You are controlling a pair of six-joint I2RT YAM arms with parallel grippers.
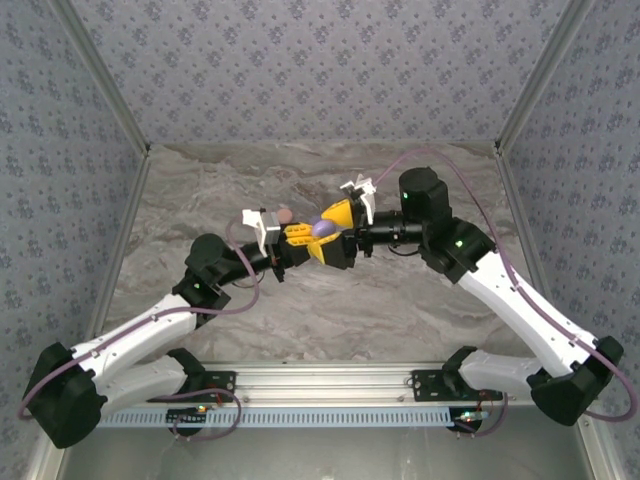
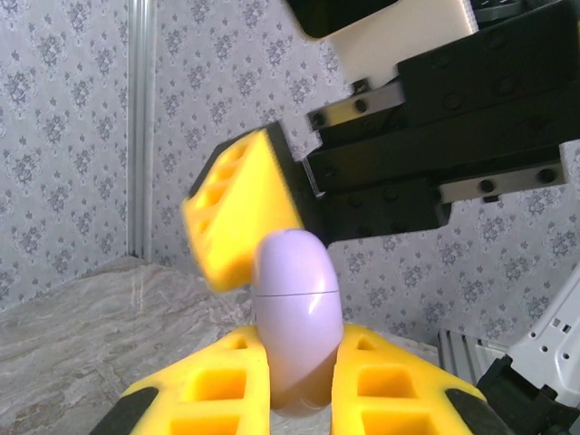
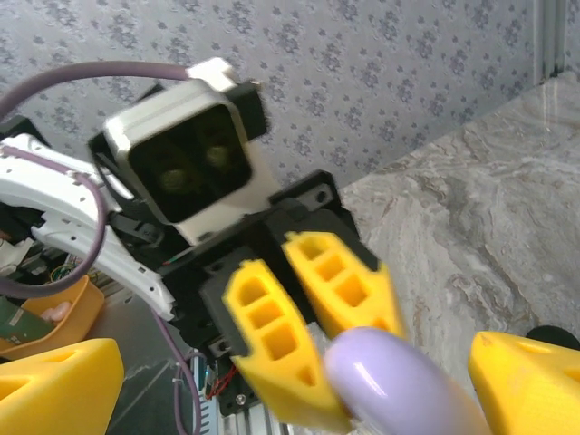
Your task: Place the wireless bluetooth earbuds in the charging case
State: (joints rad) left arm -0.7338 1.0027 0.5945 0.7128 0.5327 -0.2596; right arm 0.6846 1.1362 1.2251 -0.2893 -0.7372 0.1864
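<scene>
1. Charging case [image 1: 323, 228], top view: a lavender egg-shaped shell is held in the air above the middle of the table [image 1: 300, 330], where the two arms meet. The left gripper [image 1: 315, 238] reaches in from the left and is clamped on it. The right gripper [image 1: 338, 232] reaches in from the right with its jaws spread wide either side of the case, gripping nothing.
2. Left wrist view: the case [image 2: 294, 317] stands upright between this camera's own yellow fingers [image 2: 213, 394], pinched at its lower half. A seam [image 2: 294, 294] runs across the shell above the pinch, and the lid is closed. One finger of the right gripper [image 2: 240, 213] hangs just beside the lid; contact cannot be confirmed.
3. Right wrist view: the case [image 3: 399, 381] sits between the wide-open fingers [image 3: 63, 381], well apart from the left one.
4. Handling, as a judgement: the shell appears light, rigid and glossy. It is therefore slippery and liable to squirt out of a pinch on its curved sides.
5. Grip point: hold low, below the seam, so the lid is free. Take the lid by its opposite flanks, with gentle force.
6. Whether the earbuds are inside cannot be told.
</scene>
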